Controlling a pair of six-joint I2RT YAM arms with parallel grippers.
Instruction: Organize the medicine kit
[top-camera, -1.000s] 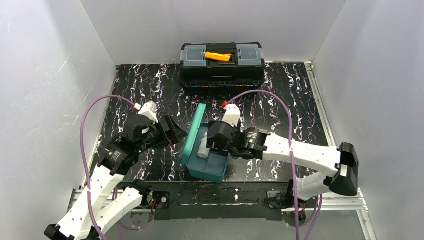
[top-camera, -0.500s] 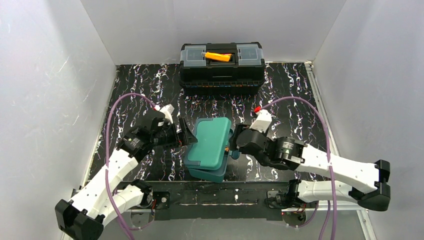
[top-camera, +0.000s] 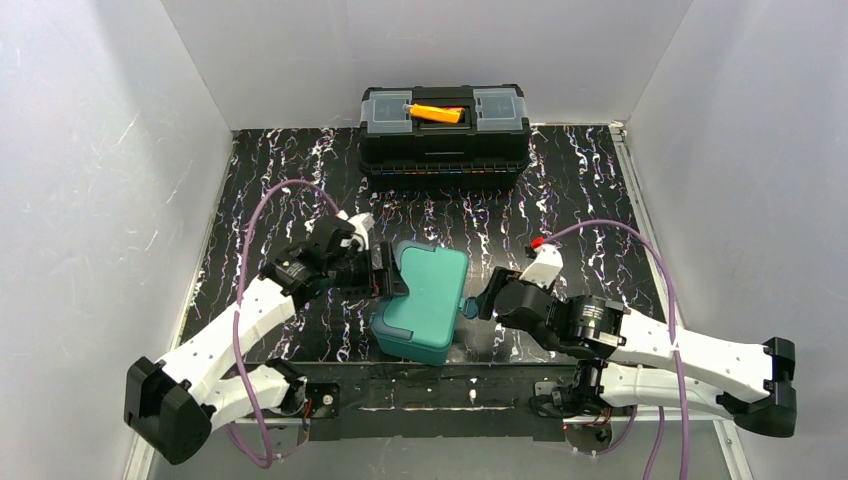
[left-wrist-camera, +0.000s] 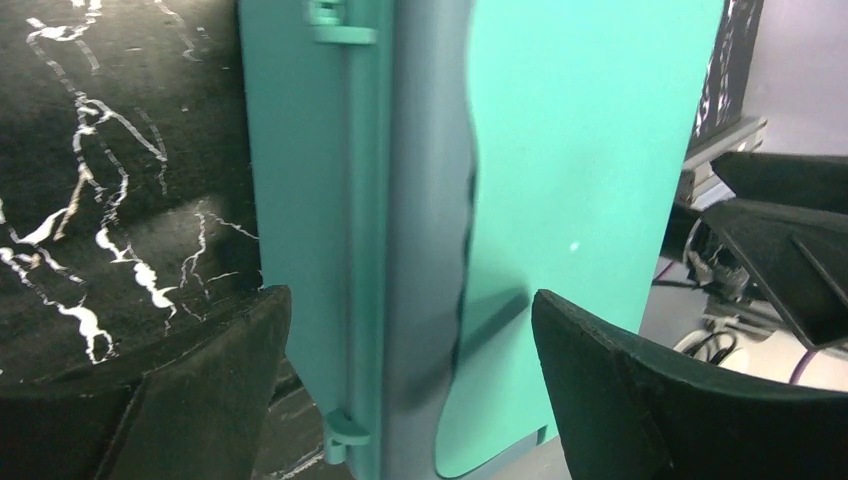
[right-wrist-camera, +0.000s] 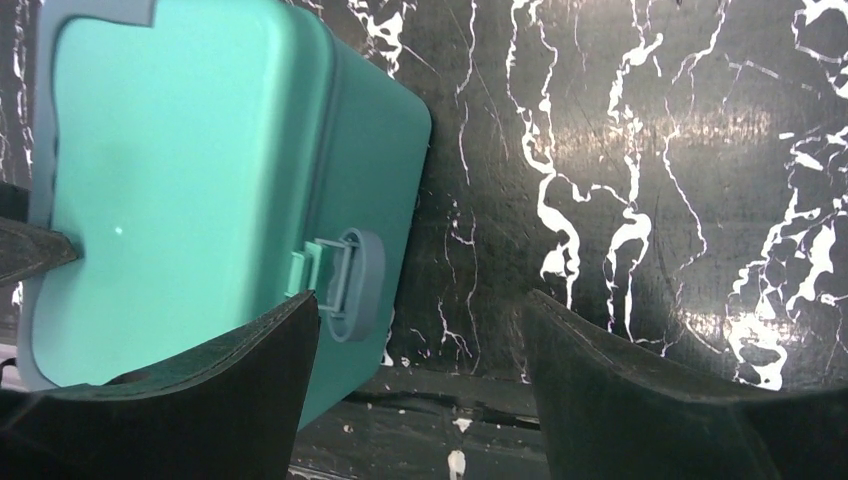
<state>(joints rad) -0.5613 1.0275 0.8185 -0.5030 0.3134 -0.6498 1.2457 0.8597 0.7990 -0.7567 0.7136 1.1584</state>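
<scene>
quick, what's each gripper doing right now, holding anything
Left gripper: open, holding nothing, at the hinge side of the medicine kit.
Right gripper: open, holding nothing, beside the latch.

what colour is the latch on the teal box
Greyish blue latch on the teal plastic box; best in right wrist view.

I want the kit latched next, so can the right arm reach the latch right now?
Probably yes: the latch faces the open right gripper, close by, and nothing shows between them.
</scene>
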